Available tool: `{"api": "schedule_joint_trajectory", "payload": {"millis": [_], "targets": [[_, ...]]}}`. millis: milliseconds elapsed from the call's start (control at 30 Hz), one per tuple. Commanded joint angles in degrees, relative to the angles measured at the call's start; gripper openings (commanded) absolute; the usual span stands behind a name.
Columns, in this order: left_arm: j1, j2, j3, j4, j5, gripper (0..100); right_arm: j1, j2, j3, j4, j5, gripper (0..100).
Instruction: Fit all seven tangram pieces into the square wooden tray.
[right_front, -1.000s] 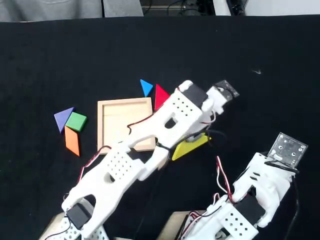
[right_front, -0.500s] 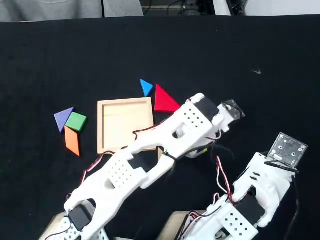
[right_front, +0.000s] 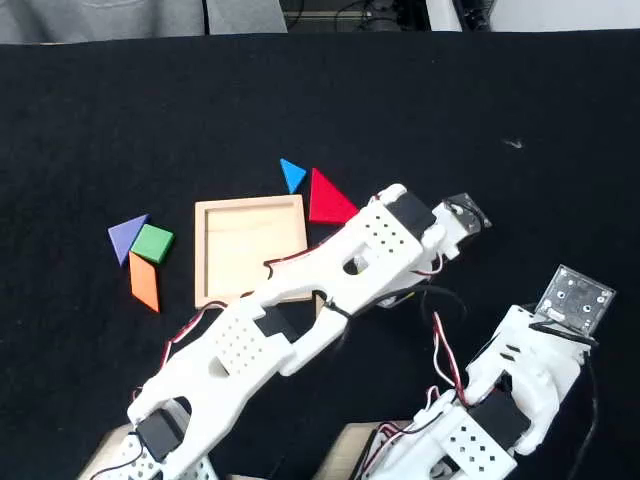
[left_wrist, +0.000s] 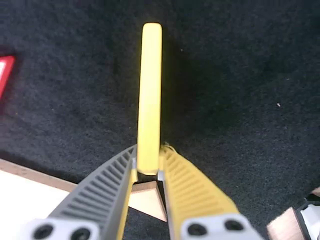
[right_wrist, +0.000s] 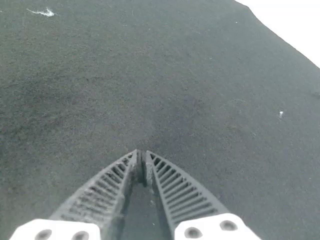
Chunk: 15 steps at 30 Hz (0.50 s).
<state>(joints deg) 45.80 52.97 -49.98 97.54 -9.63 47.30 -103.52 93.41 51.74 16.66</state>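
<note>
The square wooden tray (right_front: 250, 250) lies empty left of centre. My left arm (right_front: 330, 280) stretches across its near right corner. In the left wrist view my left gripper (left_wrist: 148, 162) is shut on the yellow piece (left_wrist: 151, 95), held on edge above the black cloth. A pale wooden triangle (left_wrist: 147, 197) lies under the fingers. The red triangle (right_front: 328, 200) and the small blue triangle (right_front: 291, 175) lie behind the tray's far right corner. The purple triangle (right_front: 126, 236), green square (right_front: 152, 243) and orange parallelogram (right_front: 144, 281) sit left of the tray. My right gripper (right_wrist: 141, 165) is shut, holding nothing.
Black cloth (right_front: 500, 120) covers the whole table, with open room at the back and right. The right arm (right_front: 520, 380) stands at the near right. A wooden edge (left_wrist: 282, 230) shows near the left gripper.
The left arm moved slightly nearer and closed on the yellow piece, uncovering the red triangle; the yellow piece is now under the arm in the high view. The right arm stayed still.
</note>
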Motion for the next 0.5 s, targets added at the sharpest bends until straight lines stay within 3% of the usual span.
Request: {"api": "schedule_joint_trajectory", "payload": {"millis": [0,267,467], "targets": [[-0.4,-5.1,-0.8,-0.5,-0.1,3,-0.7,-5.5,-0.4,0.2,0.6,1.1],[-5.8,-11.5,-9.3,3.3,-3.3,3,-0.7,-5.5,-0.4,0.0,0.6,1.1],[-10.8,-26.0,-6.7,3.3,-3.9,3,-0.7,-5.5,-0.3,0.1,0.6,1.1]]}}
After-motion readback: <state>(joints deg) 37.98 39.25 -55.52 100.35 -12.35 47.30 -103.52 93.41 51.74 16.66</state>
